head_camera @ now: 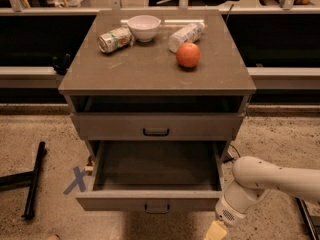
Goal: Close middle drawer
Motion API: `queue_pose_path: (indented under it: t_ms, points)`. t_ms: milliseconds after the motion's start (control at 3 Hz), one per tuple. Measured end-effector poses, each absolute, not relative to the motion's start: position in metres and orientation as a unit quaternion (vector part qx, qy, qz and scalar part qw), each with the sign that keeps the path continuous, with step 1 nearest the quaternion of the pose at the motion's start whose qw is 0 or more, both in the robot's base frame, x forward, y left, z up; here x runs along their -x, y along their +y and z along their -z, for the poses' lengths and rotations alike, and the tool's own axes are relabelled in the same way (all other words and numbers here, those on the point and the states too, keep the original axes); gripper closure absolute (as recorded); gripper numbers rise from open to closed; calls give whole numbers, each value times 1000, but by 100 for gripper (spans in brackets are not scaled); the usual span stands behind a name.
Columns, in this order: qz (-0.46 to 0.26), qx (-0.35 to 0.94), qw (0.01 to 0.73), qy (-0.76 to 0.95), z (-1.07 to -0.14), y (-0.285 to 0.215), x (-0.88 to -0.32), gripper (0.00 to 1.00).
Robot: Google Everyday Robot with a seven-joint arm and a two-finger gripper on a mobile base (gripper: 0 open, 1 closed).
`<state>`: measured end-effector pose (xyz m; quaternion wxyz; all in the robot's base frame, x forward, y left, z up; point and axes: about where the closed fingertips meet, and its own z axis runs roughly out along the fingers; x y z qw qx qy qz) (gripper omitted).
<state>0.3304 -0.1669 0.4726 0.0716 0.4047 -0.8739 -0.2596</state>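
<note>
The middle drawer stands pulled far out of the grey-brown cabinet. Its inside is empty and its small dark bar handle faces me. The drawer above it is partly open. My white arm reaches in from the lower right. My gripper is at the bottom edge, just right of and below the open drawer's front right corner, and is mostly cut off by the frame. It is not touching the drawer front.
On the cabinet top lie a can, a white bowl, a tipped bottle and an orange. A black stand leg and a blue X mark are on the floor at left. A cable lies at right.
</note>
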Motion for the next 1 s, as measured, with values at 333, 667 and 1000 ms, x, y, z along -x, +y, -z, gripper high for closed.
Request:
queue_pose_path:
  t_ms: [333, 667, 1000]
  points:
    - [238, -401, 60, -883, -443, -174, -342, 41]
    - [209, -400, 44, -891, -416, -183, -363, 65]
    - [178, -401, 36, -898, -393, -187, -389, 88]
